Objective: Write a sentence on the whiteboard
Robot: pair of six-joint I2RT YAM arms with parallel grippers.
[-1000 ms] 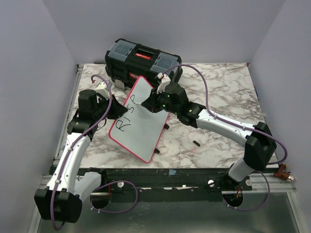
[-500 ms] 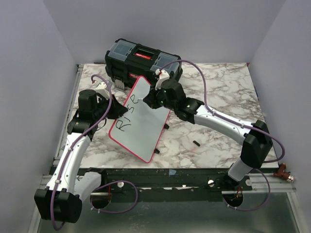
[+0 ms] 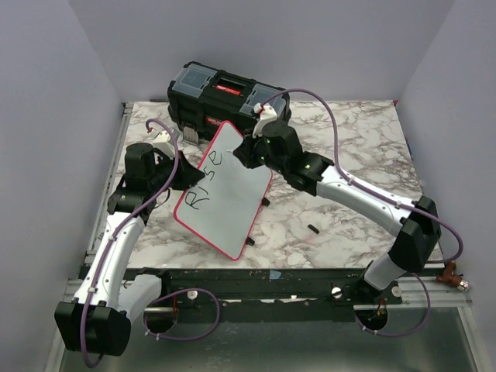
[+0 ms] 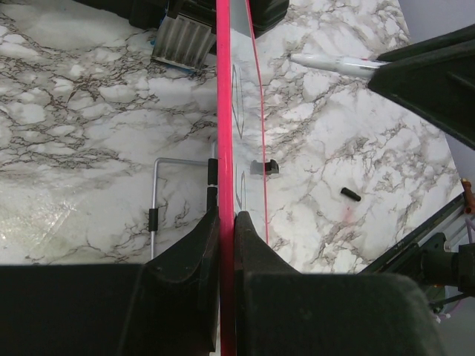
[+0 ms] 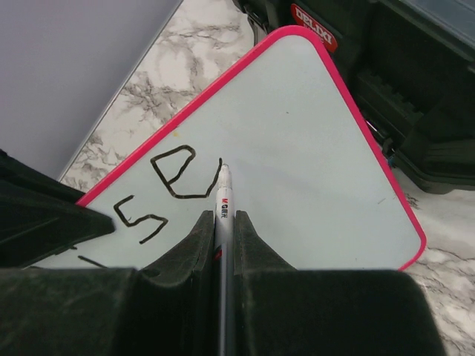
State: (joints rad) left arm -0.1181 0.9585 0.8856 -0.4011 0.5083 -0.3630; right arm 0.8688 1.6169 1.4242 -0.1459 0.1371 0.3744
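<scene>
The whiteboard (image 3: 229,203), white with a pink-red rim, is held tilted above the marble table. My left gripper (image 3: 180,175) is shut on its left rim; the left wrist view shows that rim (image 4: 224,111) edge-on between the fingers of the gripper (image 4: 226,219). The sentence (image 3: 203,180) reads "RISE" in black letters near the board's upper left, and its last letters (image 5: 172,182) show in the right wrist view. My right gripper (image 5: 223,217) is shut on a thin marker (image 5: 223,194). The marker's tip is lifted off the board (image 5: 312,141) just right of the "E". From above, the right gripper (image 3: 246,153) sits over the board's top edge.
A black toolbox (image 3: 225,97) stands at the back, just behind the board. Small black parts (image 3: 314,228) lie on the table right of the board. A bent metal rod (image 4: 154,194) lies on the marble below the board. Grey walls close in both sides.
My right gripper has moved with the marker up and toward the far edge of the board, and the "E" now has its closing stroke. The left arm and the board have held still.
</scene>
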